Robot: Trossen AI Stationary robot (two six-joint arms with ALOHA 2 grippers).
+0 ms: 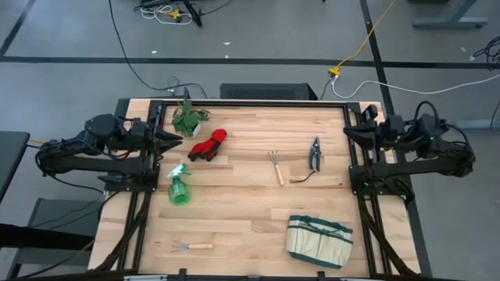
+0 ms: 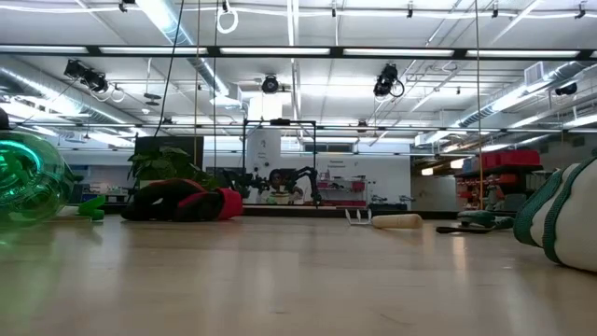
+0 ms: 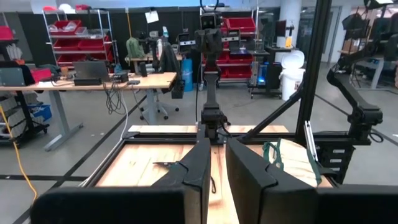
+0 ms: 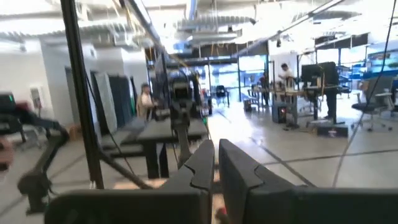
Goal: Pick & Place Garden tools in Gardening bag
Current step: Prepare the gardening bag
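Observation:
The red gloves lie at the far left of the table, beside the leafy plant bunch. The green spray bottle lies on its side at the left. One wooden-handled fork lies mid-table, and a second fork lies near the front edge. The pruning shears lie at the right. The beige bag lies flat at the front right. My left gripper hangs slightly open over the left edge, close to the gloves. My right gripper hangs shut over the right edge. Both grippers are empty.
Black frame rails run along the table's far edge and down both sides. In the low view the spray bottle looms at the left and the bag at the right. Bare wood lies between the tools.

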